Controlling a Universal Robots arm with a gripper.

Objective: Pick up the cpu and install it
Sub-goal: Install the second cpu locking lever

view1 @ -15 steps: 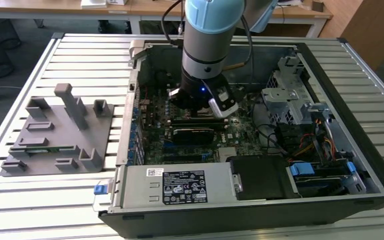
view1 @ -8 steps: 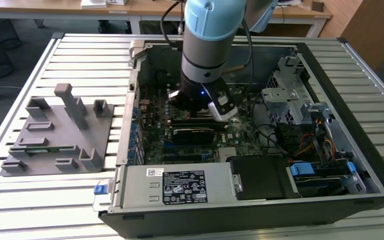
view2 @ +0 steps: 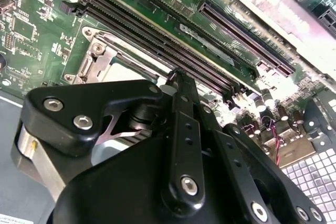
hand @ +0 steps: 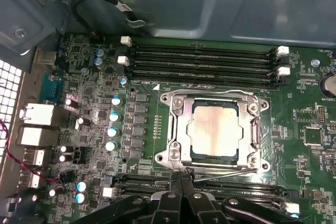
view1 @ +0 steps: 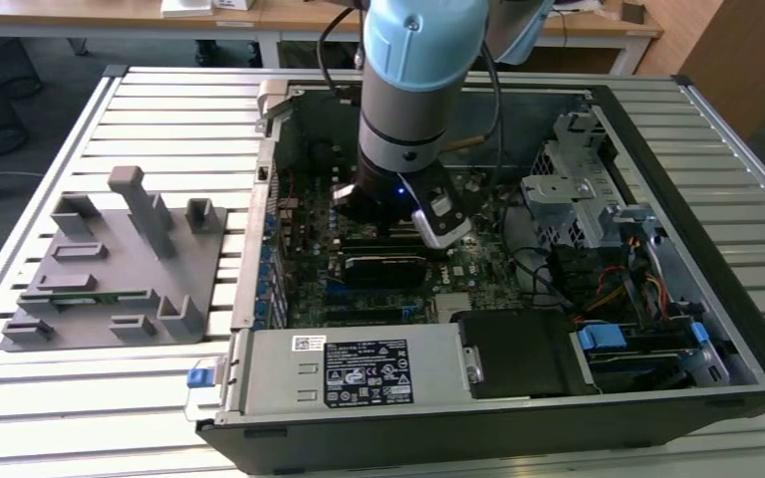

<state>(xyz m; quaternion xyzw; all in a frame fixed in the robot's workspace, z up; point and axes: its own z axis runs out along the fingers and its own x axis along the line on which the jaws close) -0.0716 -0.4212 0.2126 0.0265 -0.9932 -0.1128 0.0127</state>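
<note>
The cpu [hand: 216, 132], a small square chip with a pale silvery top, lies flat inside the metal socket frame [hand: 215, 130] on the green motherboard. In the first wrist view my gripper [hand: 181, 173] is shut with nothing between its fingers, its tips just over the socket frame's edge beside the thin lever wire [hand: 226, 172]. The exterior view has the gripper [view1: 398, 227] low over the motherboard inside the open computer case. The second wrist view looks along the black finger linkage to the gripper [view2: 176, 75], with the socket frame [view2: 97, 59] just beyond it.
Rows of black memory slots [hand: 202, 64] flank the socket on both sides. Capacitors [hand: 113, 124] and rear ports [hand: 37, 116] stand nearby. Case walls, a drive cage [view1: 576, 194] and cables [view1: 622, 284] surround the board. A grey plastic tray [view1: 104, 269] holding a green memory stick [view1: 84, 296] sits outside.
</note>
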